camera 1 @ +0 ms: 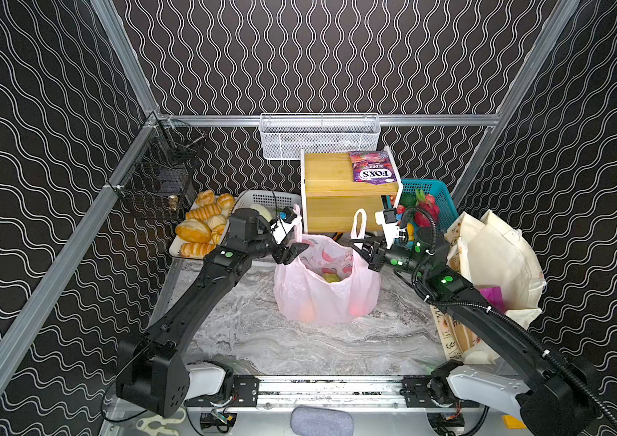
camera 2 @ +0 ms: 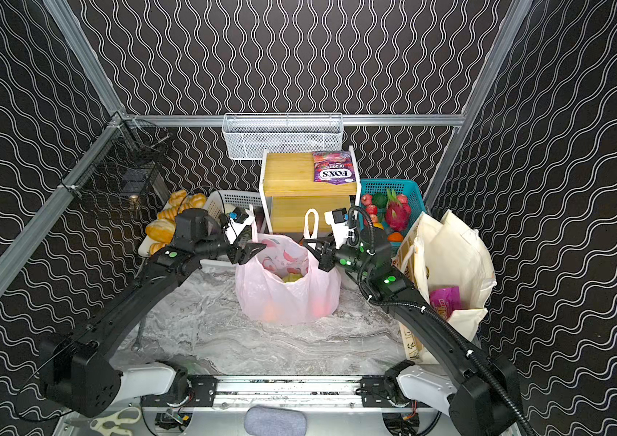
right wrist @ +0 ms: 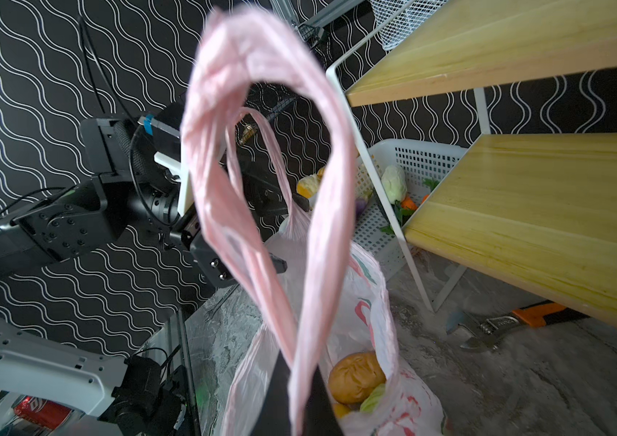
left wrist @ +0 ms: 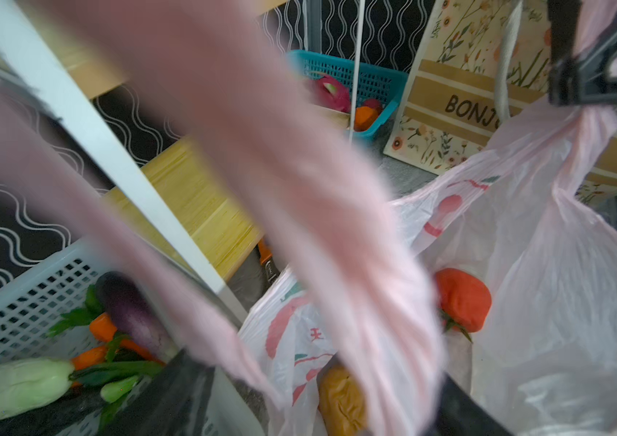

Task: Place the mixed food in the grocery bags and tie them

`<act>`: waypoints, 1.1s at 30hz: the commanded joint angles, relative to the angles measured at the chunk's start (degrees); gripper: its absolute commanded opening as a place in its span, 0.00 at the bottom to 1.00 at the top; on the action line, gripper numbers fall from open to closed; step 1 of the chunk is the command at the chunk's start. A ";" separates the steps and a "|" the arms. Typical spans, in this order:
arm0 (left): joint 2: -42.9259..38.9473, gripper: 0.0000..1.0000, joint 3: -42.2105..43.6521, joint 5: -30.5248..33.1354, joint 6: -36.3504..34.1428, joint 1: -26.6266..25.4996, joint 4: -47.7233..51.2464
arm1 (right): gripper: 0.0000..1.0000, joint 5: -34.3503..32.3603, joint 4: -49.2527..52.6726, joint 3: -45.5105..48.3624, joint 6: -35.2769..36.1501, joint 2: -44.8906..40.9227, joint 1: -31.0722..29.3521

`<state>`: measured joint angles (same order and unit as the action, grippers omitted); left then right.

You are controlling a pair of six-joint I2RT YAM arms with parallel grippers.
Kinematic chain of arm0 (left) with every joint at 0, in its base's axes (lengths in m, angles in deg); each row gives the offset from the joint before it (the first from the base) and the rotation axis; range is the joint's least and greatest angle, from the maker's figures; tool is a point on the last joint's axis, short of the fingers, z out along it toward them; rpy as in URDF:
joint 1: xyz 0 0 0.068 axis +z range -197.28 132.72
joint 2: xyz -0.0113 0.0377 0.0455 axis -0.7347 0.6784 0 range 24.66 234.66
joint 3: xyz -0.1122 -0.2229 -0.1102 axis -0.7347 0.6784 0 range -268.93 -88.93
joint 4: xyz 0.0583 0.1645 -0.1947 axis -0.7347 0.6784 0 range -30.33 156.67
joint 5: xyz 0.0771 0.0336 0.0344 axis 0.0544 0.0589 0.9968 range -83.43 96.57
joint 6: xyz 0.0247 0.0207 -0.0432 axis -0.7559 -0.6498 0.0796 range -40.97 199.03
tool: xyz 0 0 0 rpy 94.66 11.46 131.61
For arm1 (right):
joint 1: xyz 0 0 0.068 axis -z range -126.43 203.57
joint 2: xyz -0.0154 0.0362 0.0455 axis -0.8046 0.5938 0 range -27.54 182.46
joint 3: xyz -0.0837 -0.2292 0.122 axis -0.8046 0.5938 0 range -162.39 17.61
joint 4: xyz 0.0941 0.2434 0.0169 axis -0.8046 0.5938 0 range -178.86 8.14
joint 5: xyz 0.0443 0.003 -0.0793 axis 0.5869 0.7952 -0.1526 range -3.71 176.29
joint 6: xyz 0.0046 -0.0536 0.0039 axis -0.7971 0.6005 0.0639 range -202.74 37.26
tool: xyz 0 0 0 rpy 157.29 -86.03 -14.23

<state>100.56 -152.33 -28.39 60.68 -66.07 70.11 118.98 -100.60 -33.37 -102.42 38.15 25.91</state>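
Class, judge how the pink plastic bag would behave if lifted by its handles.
Likely floppy: the pink plastic bag creases and sags. Its handle probably bunches into a cord, as at the right gripper. Loose vegetables inside may shift.

The pink plastic bag [camera 2: 288, 298] stands on the bench [camera 2: 193, 332] between both hands. The right hand [camera 2: 316, 251] is clamped on a loop handle [camera 2: 311, 211], which rises above it. The left hand [camera 2: 250, 253], jaws apart, is at the bag's opposite rim.
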 commanded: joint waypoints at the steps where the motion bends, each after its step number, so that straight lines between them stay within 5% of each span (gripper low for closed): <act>1: 1.78 0.72 -1.76 -6.69 -0.94 0.41 4.06 | 0.00 0.80 -1.45 -0.63 -0.36 0.27 -0.03; 6: 2.64 0.63 -2.00 -8.89 0.23 1.05 2.74 | 0.00 0.61 -1.21 -0.37 -0.29 -0.04 -0.03; 24: 1.62 0.01 -1.37 -8.93 1.36 0.93 0.55 | 0.00 -0.58 3.07 -1.92 -0.36 1.74 -0.08; 33: -3.24 0.00 -2.15 4.94 -8.03 -9.49 7.54 | 0.00 -1.33 14.57 -5.55 2.39 5.89 -0.14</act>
<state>98.05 -153.75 -28.85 56.68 -73.69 75.24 117.43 -90.09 -37.63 -101.11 43.25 25.82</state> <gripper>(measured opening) 0.055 0.049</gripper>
